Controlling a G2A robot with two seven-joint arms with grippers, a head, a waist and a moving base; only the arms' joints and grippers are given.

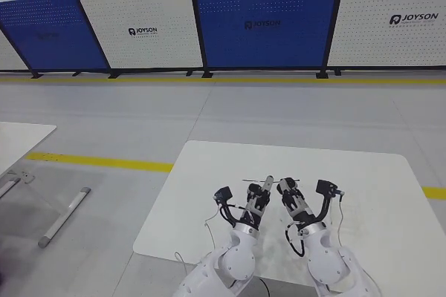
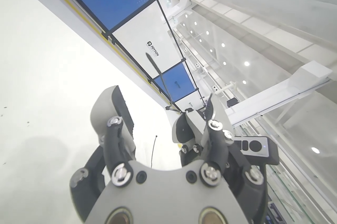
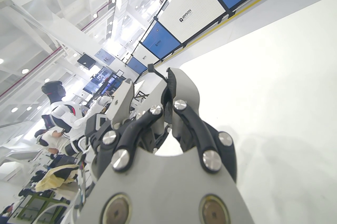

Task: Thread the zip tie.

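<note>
**Zip tie (image 3: pixel 151 67) pinched in right gripper (image 3: pixel 168 77); left gripper (image 2: pixel 163 94) wide open**

Top view: both arms are over the white table (image 1: pixel 357 171), near its 6 o'clock edge, with the tips pointing to 12 o'clock. Right gripper (image 1: pixel 287 187) sits at 3 o'clock of left gripper (image 1: pixel 263 190), just beside it. The tie is too thin here to place with certainty.

Left wrist view: own fingers (image 2: pixel 117 103) are spread wide and hold nothing. The right gripper's tip (image 2: pixel 181 127) lies between them, close to one finger. The tie's strap (image 2: pixel 158 72) rises from that tip in a slight curve, its tapered end free in the air above the table.

Right wrist view: the fingers are closed together, pads clamped on the strap just behind the tie's head. The head sticks out a little past the fingertips. One finger of the left gripper (image 3: pixel 123 96) stands just beside.
</note>
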